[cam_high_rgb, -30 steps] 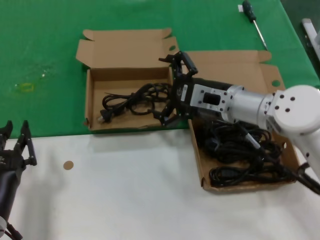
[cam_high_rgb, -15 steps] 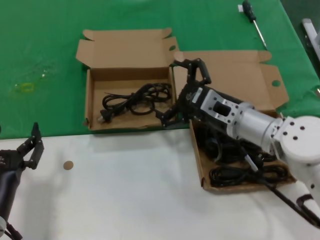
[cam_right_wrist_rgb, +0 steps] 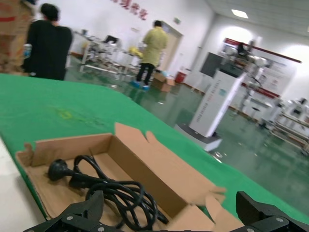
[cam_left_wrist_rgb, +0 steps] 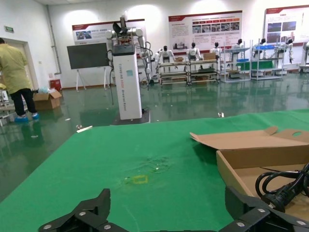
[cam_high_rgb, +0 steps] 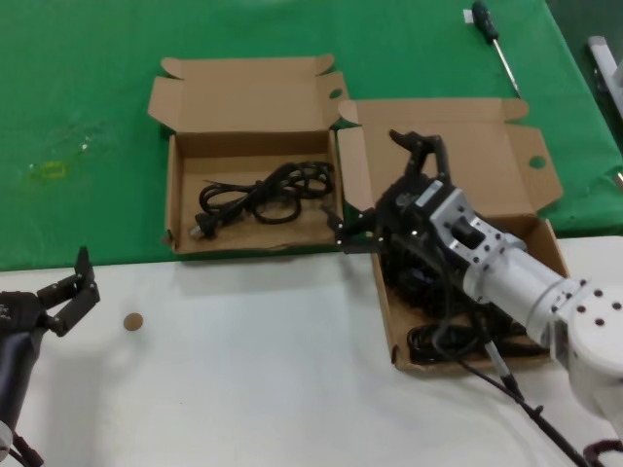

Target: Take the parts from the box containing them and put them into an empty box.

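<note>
The smaller cardboard box (cam_high_rgb: 185,190) lies on the green cloth and holds one bundle of black power cord (cam_high_rgb: 258,199). The larger cardboard box (cam_high_rgb: 462,126) lies to its right with several black cords (cam_high_rgb: 433,341) in it, partly hidden by my right arm. My right gripper (cam_high_rgb: 384,190) is open and empty, above the larger box's left wall. In the right wrist view the gripper (cam_right_wrist_rgb: 169,217) faces the smaller box (cam_right_wrist_rgb: 145,164) and its cord (cam_right_wrist_rgb: 108,191). My left gripper (cam_high_rgb: 63,297) is open and empty, low at the left over the white table.
A black-handled screwdriver (cam_high_rgb: 494,44) lies at the back right on the green cloth. A grey object (cam_high_rgb: 605,58) is at the right edge. A small brown disc (cam_high_rgb: 133,321) lies on the white table. The left wrist view shows a yellow mark (cam_left_wrist_rgb: 140,180) on the cloth.
My right gripper has moved right, from the smaller box's right end to above the larger box, open and empty throughout. The cord bundle stays in the smaller box. My left gripper has opened.
</note>
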You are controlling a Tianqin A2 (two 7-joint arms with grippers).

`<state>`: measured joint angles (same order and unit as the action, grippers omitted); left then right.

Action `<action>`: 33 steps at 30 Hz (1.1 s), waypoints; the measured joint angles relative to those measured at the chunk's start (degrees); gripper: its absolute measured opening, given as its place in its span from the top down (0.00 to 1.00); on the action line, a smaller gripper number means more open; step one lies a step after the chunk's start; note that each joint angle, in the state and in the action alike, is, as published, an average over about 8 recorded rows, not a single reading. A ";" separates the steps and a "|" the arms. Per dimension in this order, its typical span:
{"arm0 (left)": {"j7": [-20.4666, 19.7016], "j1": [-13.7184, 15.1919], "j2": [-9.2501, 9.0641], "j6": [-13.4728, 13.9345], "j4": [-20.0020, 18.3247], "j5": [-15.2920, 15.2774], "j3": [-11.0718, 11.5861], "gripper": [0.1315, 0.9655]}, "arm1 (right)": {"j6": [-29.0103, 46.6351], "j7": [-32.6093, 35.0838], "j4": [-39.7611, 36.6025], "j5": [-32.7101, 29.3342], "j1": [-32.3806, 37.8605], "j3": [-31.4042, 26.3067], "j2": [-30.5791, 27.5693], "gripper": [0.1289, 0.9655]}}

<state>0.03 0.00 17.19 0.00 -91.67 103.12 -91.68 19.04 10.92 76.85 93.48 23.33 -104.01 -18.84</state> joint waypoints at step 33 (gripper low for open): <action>-0.04 0.00 0.00 0.00 0.00 0.01 0.00 0.00 | -17.33 -9.94 13.48 8.78 -21.22 11.22 1.50 0.00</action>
<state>-0.01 0.00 17.19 0.00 -91.67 103.13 -91.67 1.72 0.98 90.33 102.26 2.11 -92.79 -17.34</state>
